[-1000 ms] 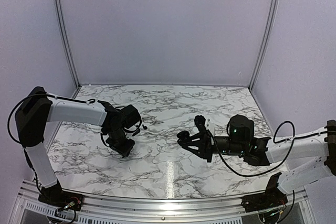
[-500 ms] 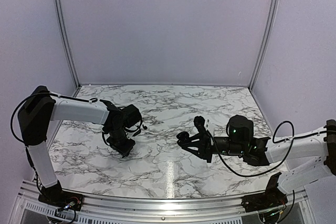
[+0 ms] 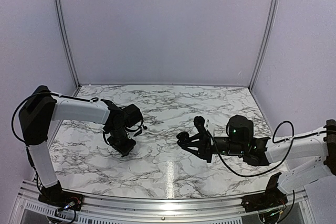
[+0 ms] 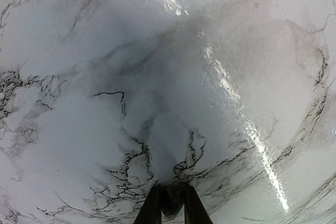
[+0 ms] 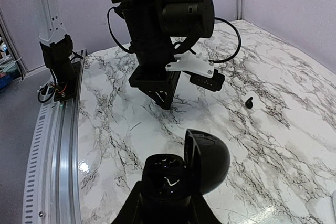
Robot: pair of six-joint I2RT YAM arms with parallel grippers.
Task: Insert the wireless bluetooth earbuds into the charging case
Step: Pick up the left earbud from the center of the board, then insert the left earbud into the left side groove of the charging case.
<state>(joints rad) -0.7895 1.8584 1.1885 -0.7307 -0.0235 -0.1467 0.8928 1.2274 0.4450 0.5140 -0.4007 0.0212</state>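
Though hidden from overhead, right gripper (image 5: 165,203) clamps open case (image 5: 206,160), left gripper (image 4: 169,195) pinches earbud (image 4: 170,206)

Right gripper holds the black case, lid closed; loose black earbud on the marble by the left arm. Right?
No: right wrist view shows the lid open. The right gripper holds the black case; a loose black earbud lies on the marble by the left arm.

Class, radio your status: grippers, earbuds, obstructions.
Left gripper: jaws shut on small dark item. Right gripper: jaws holding charging case, lid open. Black earbud loose on table; nothing blocking.
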